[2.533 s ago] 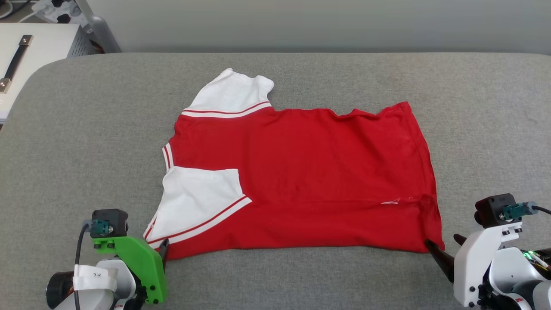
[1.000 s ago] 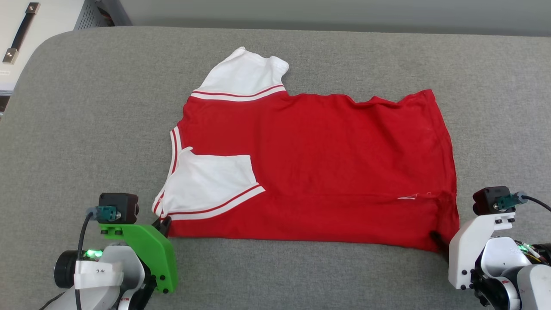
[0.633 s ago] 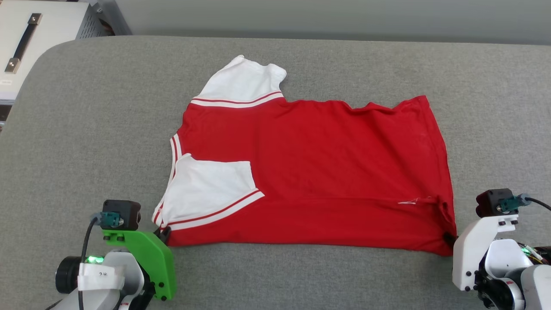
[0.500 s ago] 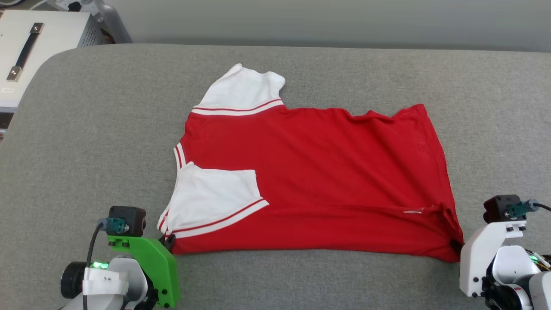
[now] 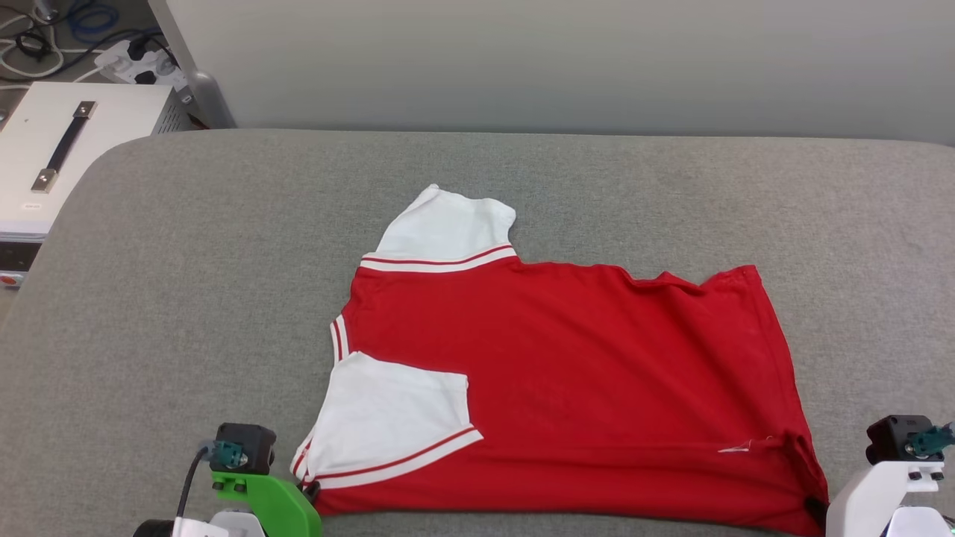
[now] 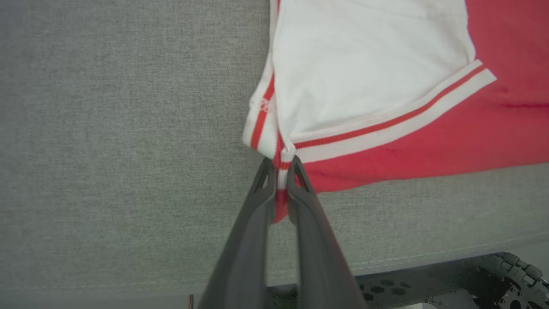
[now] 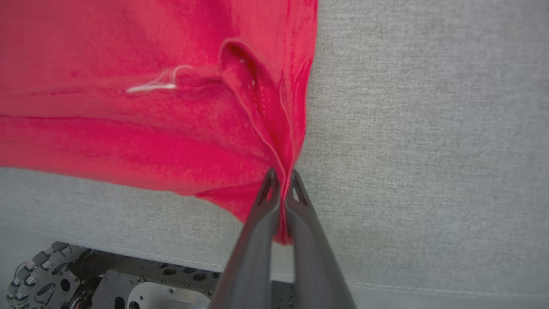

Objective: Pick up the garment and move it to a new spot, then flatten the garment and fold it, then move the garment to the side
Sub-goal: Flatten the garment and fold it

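Grey surface (image 5: 186, 298), flat garment (image 5: 582, 373), L hand (image 6: 281, 165) pinching trim corner, R hand (image 7: 283, 176) pinching hem corner, both cropped

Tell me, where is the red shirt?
In the head view the garment lies spread on the grey surface, its near corners pinched by the left gripper and right gripper.

A robotics lab or test room.
A grey fabric-covered bench (image 5: 186, 246) fronts a bare pale wall (image 5: 559, 60); at ten o'clock stands a white equipment case (image 5: 45, 171), and at eleven o'clock a power strip (image 5: 138, 67) and loose cables (image 5: 45, 37) lie on the floor.
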### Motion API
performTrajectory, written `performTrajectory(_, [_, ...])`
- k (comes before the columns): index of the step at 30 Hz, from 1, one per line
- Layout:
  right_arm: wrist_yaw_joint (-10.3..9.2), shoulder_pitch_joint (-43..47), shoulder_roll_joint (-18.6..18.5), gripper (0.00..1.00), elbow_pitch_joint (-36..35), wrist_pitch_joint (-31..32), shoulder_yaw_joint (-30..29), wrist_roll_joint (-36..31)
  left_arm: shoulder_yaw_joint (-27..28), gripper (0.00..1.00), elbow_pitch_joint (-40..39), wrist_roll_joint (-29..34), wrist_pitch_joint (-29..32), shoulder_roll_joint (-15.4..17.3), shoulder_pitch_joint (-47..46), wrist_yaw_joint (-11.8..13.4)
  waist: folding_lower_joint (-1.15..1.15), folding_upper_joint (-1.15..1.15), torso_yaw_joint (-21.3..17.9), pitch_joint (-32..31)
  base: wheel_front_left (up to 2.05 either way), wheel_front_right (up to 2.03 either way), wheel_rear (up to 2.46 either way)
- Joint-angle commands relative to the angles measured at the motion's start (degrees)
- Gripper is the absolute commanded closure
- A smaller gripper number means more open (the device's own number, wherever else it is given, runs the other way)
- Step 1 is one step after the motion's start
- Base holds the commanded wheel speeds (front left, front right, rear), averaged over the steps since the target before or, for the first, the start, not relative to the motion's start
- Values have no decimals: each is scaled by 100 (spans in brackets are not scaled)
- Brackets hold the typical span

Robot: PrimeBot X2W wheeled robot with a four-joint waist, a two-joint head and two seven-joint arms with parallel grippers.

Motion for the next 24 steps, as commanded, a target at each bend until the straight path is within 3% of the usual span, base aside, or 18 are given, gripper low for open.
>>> performTrajectory(1, [-10, 82, 11, 100, -19, 9, -46, -14, -5, 100, 45, -52, -14, -11, 62, -39, 0, 0, -3, 8, 0, 0, 0])
performTrajectory(18, [-10, -183, 62, 100, 588, -455, 229, -33, -160, 100, 573, -55, 92, -172, -95, -189, 0, 0, -65, 231, 0, 0, 0])
performTrajectory(19, [-10, -199, 60, 100, 630, -470, 238, -18, -154, 70, 600, -64, 95, -183, -100, -174, 0, 0, -65, 231, 0, 0, 0])
performTrajectory(20, [-10, -212, 50, 44, 655, -487, 254, -16, -151, 41, 618, -70, 97, -191, -104, -167, 0, 0, -64, 225, 0, 0, 0])
performTrajectory(21, [-10, -231, 42, 0, 677, -531, 265, -13, -149, 0, 636, -59, 82, -196, -113, -157, 0, 0, -63, 214, 0, 0, 0])
performTrajectory(24, [-10, -287, 14, 0, 695, -699, 304, 21, -115, 0, 668, -18, -39, -224, -156, -145, 0, 0, -54, 137, 0, 0, 0])
